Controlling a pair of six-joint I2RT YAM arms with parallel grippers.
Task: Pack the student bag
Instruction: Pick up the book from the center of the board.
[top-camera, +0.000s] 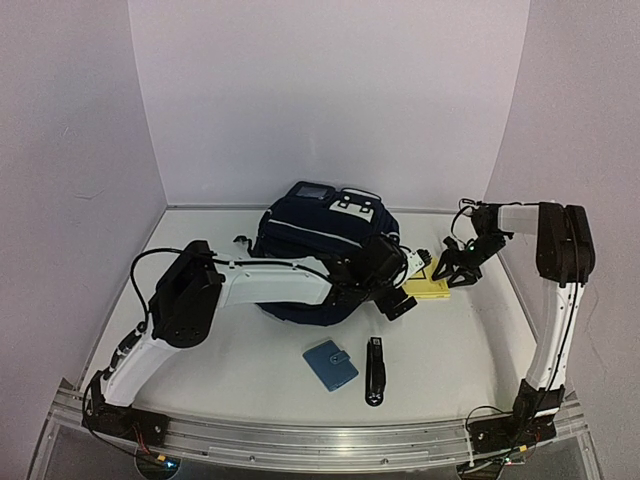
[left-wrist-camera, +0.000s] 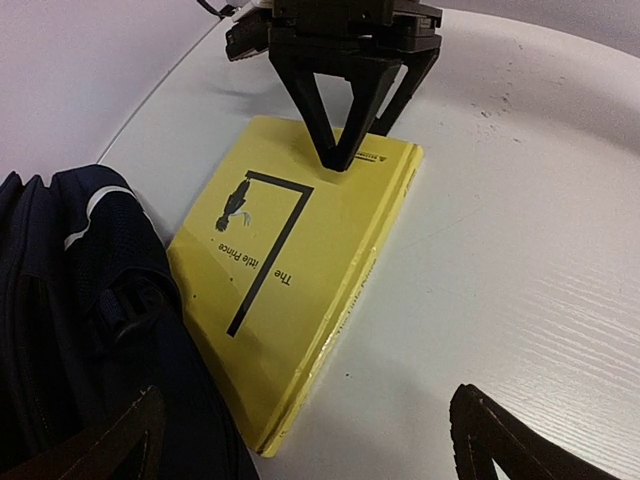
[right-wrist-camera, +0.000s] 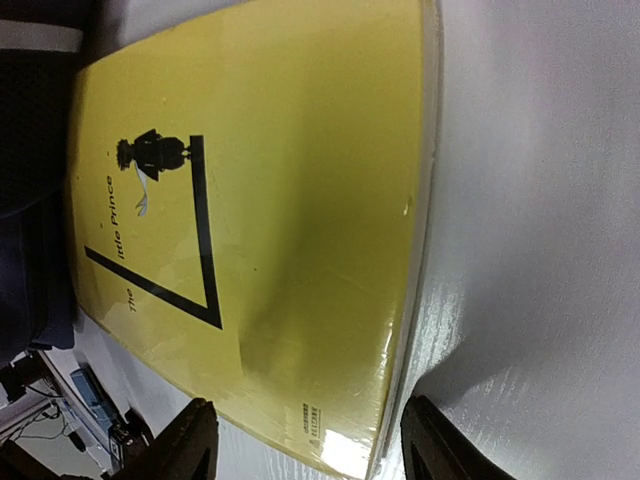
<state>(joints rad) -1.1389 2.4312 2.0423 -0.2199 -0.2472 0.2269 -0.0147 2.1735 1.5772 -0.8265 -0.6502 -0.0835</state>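
The student bag (top-camera: 300, 240), dark navy with white stripes, lies in the middle of the table; its side shows in the left wrist view (left-wrist-camera: 80, 320). A yellow book (top-camera: 427, 287), "The Little Prince", lies flat on the table, one edge against the bag (left-wrist-camera: 290, 270). My left gripper (top-camera: 400, 290) is open at the book's near corner (left-wrist-camera: 310, 430), holding nothing. My right gripper (top-camera: 455, 270) is open at the far corner (right-wrist-camera: 305, 440). That corner (right-wrist-camera: 260, 220) sits between its fingers, which stand apart from it.
A small light-blue snap wallet (top-camera: 330, 363) and a slim black object (top-camera: 374, 370) lie near the table's front edge. White walls close in the back and both sides. Bare white tabletop (left-wrist-camera: 520, 250) lies to the book's right.
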